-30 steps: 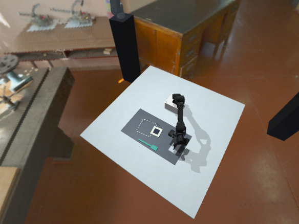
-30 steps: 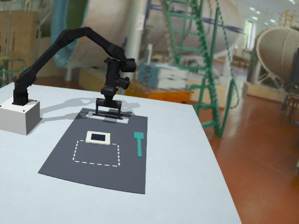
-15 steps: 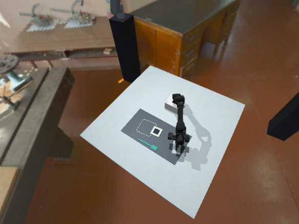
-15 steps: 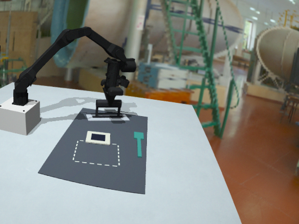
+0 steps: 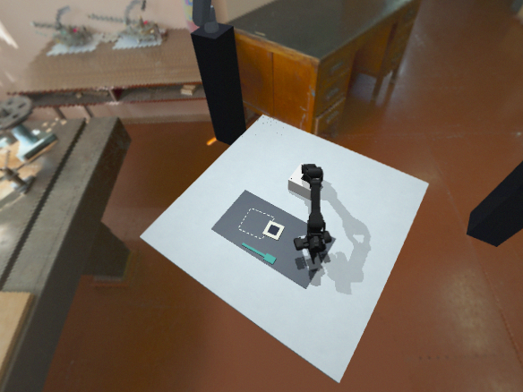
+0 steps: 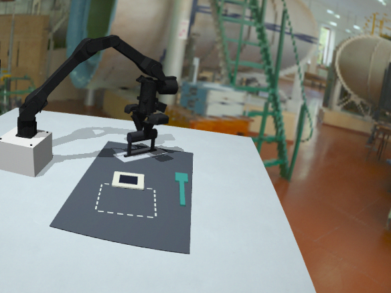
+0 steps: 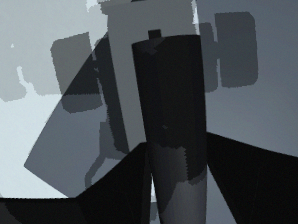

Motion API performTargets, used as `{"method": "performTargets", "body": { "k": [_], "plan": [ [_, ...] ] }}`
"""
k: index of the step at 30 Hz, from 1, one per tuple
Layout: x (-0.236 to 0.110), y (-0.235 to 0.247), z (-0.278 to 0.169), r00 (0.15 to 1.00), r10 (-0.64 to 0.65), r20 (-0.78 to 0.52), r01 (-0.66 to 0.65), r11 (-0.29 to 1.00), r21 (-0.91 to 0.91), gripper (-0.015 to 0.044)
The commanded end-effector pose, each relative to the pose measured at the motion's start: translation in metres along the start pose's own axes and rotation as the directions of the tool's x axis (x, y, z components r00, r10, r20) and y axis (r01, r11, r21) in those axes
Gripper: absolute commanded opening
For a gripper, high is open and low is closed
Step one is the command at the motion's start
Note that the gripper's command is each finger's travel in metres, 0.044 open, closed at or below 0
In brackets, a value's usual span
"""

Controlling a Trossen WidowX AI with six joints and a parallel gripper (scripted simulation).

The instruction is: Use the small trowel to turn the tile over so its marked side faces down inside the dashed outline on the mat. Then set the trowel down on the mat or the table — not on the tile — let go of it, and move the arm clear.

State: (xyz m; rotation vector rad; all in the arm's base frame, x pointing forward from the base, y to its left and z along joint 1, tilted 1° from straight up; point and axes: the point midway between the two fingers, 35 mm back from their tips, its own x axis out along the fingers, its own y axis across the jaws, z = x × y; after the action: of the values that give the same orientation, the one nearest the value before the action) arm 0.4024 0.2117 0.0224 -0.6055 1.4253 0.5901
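Note:
The cream tile [image 5: 273, 230] [image 6: 128, 180] lies flat on the dark mat [image 5: 228, 224] [image 6: 84, 221] with its dark marked square facing up. It straddles one edge of the dashed outline [image 5: 242, 222] [image 6: 98, 198]. The teal trowel [image 5: 259, 252] [image 6: 181, 188] lies flat on the mat beside the outline, apart from the gripper. My gripper [image 5: 313, 255] [image 6: 144, 128] [image 7: 174, 144] hovers low over the mat's end nearest the arm base. It is empty, with its two fingers spread.
The white arm base [image 5: 295, 181] [image 6: 25, 154] stands on the pale table [image 5: 269, 313] [image 6: 234, 201] behind the mat. A pale flat patch [image 6: 134, 156] shows on the mat under the gripper. A black pillar [image 5: 219, 80] stands at the table's far corner.

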Motion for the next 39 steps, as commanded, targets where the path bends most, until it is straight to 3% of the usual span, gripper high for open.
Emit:
{"method": "performTargets", "body": {
  "k": [1,4,10,28,33,39],
  "plan": [
    [0.001,0.0,0.0,1.0,0.0,-0.002,0.0,0.997,-0.074,0.013],
    [0.001,0.0,0.0,1.0,0.0,-0.002,0.0,0.997,-0.074,0.013],
    [0.001,0.0,0.0,1.0,0.0,-0.002,0.0,0.997,-0.074,0.027],
    [0.001,0.0,0.0,1.0,0.0,-0.002,0.0,0.997,-0.074,0.027],
    [-0.042,0.001,-0.002,1.0,0.0,-0.002,0.0,0.996,-0.094,0.027],
    [-0.045,0.001,-0.003,1.0,0.0,-0.002,0.0,0.995,-0.095,0.027]
  ]
}}
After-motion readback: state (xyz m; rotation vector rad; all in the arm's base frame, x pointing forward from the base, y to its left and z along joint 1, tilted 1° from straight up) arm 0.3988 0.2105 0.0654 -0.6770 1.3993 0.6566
